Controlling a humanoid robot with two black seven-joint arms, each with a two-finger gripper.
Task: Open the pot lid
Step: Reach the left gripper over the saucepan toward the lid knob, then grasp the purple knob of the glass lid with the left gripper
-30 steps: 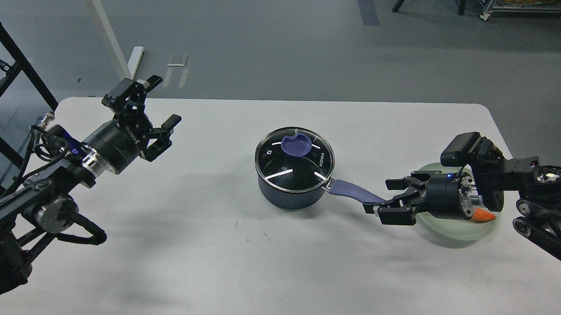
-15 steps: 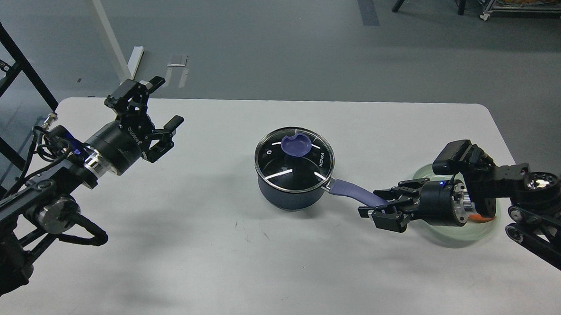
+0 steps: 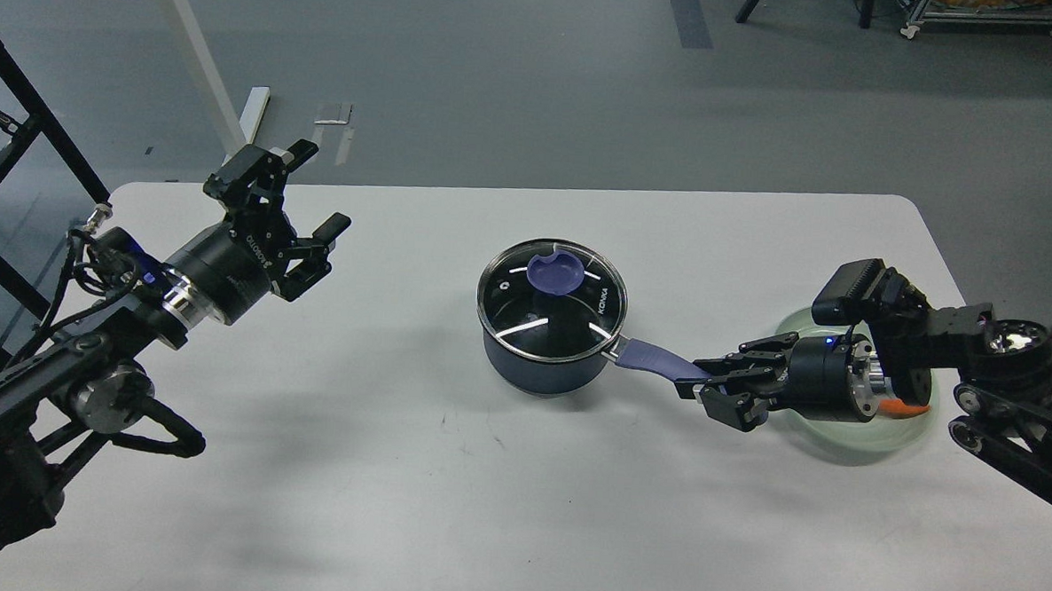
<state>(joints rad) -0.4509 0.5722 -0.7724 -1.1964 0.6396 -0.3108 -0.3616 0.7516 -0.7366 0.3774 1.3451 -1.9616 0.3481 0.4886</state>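
Dark blue saucepan sits at the centre of the frame on the white rounded-corner table. Glass lid with steel rim is seated flat on the pot, with its purple-blue knob toward the far side of the lid. Long purple-blue pot handle sticks out to the right and slightly down in frame.

Right gripper is at the tip of that handle, centre-right of frame. Its black fingers sit on both sides of the handle end and look closed onto it; the upper finger lies along the top edge, the lower one under the tip. Right arm comes in from the right edge, its wrist passing over a pale green round plate. An orange object shows on the plate just under the wrist, mostly hidden, so I cannot tell what it is.

Left gripper is in the upper left of frame, well apart from the pot, raised above the table near its far-left corner. Its fingers are spread wide apart with nothing between them, pointing up and right.

Grey floor behind the table; a white table leg and a black frame stand at the upper left.
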